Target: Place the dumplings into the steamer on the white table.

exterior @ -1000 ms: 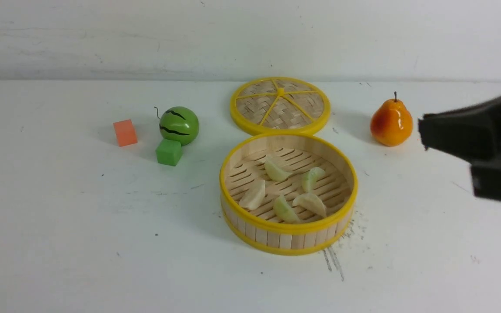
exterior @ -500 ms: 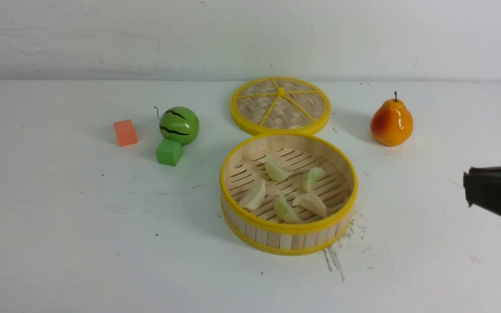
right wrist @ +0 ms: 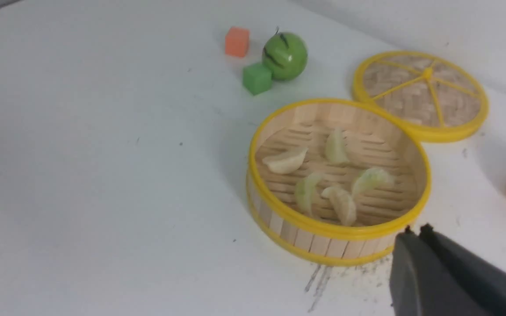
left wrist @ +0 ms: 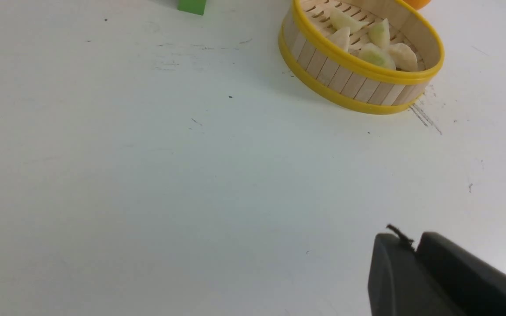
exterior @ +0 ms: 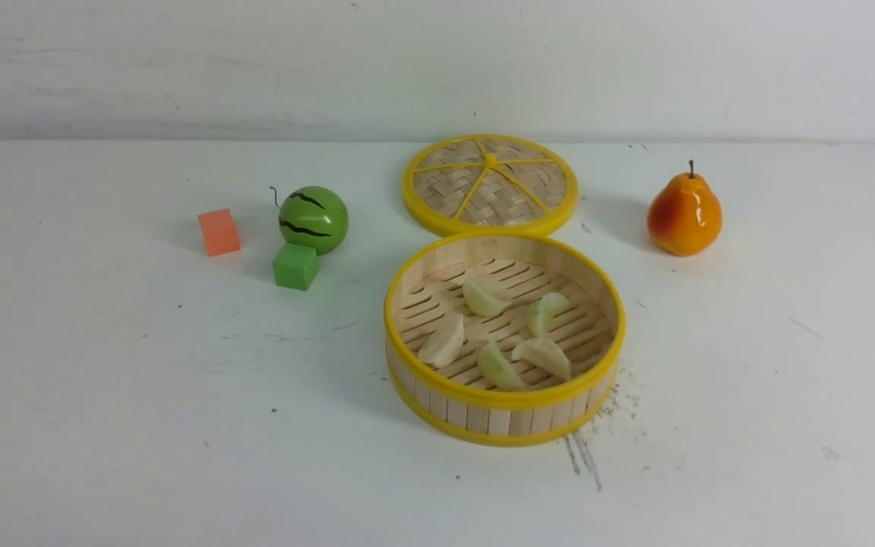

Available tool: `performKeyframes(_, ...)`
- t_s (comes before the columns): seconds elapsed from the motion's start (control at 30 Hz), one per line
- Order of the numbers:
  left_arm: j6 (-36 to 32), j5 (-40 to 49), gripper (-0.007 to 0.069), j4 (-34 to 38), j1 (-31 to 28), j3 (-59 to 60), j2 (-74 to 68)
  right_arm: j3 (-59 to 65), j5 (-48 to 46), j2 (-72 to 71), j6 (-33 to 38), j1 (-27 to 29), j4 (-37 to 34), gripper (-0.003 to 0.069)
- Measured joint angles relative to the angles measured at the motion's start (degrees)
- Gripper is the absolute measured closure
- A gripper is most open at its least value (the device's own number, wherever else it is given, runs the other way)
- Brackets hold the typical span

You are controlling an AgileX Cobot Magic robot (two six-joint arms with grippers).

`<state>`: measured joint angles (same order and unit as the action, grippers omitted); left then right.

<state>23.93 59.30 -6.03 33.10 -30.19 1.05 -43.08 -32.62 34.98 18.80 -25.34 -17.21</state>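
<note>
A: Status of the 5 dumplings [exterior: 495, 334]?

B: All 5 lie on the slatted floor of the steamer [exterior: 503, 401], mid-counter [exterior: 141, 425]. They look light, firm and smooth; pinch across the pleated ridge.

A: Grippers?

B: Left gripper [left wrist: 404, 245] empty, fingers together. Right gripper [right wrist: 413, 235] likewise, beside the steamer. The counter is white, flat and scuffed; wall behind.
</note>
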Motion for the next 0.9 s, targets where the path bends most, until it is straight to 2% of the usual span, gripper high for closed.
performKeyframes(0.07, 0.00, 0.00, 0.0555, 0.00, 0.00, 0.00, 0.00, 9.52, 10.40, -5.09, -0.01, 0.28, 2.11, 0.0680)
performKeyframes(0.1, 0.00, 0.00, 0.0555, 0.00, 0.00, 0.00, 0.00, 9.52, 11.10, -5.54, -0.01, 0.34, 2.26, 0.0680)
performKeyframes(0.13, 0.00, 0.01, 0.0555, 0.00, 0.00, 0.00, 0.00, 14.91, 15.49, -9.09, -0.07, 1.31, 3.23, 0.0680)
performKeyframes(0.23, 0.00, 0.01, 0.0554, 0.00, 0.00, 0.00, 0.00, 27.25, 23.95, -17.31, -3.17, 7.52, 4.40, 0.0680)
performKeyframes(0.3, 0.00, 0.01, 0.0554, 0.00, 0.00, 0.00, 0.00, 34.01, 25.71, -22.71, -7.14, 12.84, 6.02, 0.0680)
performKeyframes(0.47, 0.00, 0.01, 0.0551, 0.00, 0.00, 0.00, 0.00, 43.56, 23.03, -33.78, -17.57, 23.95, 13.77, 0.0680)
performKeyframes(0.53, 0.00, 0.01, 0.0551, -0.05, 0.00, 0.00, 0.00, 44.32, 19.67, -35.07, -19.89, 25.92, 14.87, 0.0680)
performKeyframes(0.67, 0.00, 0.14, 0.0549, -0.06, 0.00, 0.00, 0.00, 44.61, 13.16, -35.57, -21.30, 27.09, 16.26, 0.0680)
performKeyframes(0.9, 0.00, 0.29, 0.0545, -0.06, 0.00, 0.00, 0.00, 44.22, 11.34, -35.59, -21.25, 27.14, 16.25, 0.0680)
